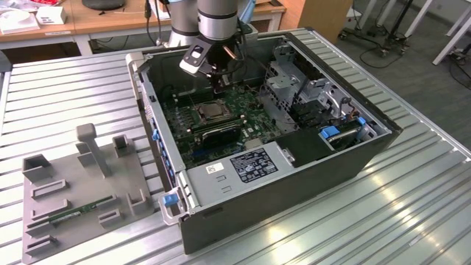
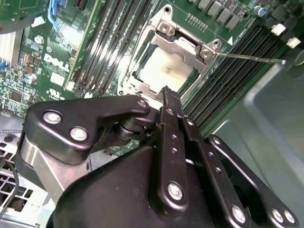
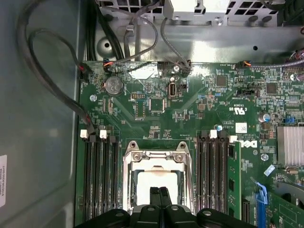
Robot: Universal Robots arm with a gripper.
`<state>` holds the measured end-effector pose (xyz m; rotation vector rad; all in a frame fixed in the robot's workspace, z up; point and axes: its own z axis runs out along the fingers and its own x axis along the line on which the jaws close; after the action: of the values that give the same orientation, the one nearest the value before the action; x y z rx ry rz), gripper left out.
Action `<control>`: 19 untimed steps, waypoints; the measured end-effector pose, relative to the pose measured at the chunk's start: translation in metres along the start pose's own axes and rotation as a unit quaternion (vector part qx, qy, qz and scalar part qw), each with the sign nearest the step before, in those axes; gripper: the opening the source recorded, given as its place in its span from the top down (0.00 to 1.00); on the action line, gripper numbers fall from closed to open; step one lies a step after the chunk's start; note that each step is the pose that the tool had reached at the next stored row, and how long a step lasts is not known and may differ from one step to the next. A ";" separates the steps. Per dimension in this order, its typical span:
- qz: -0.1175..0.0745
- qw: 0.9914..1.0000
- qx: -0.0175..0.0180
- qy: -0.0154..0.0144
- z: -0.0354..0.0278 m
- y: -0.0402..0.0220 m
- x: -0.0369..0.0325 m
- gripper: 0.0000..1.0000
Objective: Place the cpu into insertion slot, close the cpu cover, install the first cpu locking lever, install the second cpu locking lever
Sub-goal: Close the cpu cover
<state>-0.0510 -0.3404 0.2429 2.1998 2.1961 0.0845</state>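
Here the gripper (image 1: pixel 215 77) hangs inside the open case (image 1: pixel 294 182), just above the slot (image 3: pixel 126 199), its fingers (image 3: pixel 155 194) pinched together with nothing between them. The cpu (image 2: pixel 166 71) lies flat in the slot, its pale face showing through the cutout of the cover (image 2: pixel 183 45) lying over it. A thin lever (image 2: pixel 251 57) juts from one cover corner across the memory slots (image 2: pixel 237 71)
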 end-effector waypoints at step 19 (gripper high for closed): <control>-0.081 0.997 0.001 0.005 0.0011 -0.0003 0.0000 0.89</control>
<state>-0.0512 -0.3404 0.2418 2.0171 2.3709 0.0887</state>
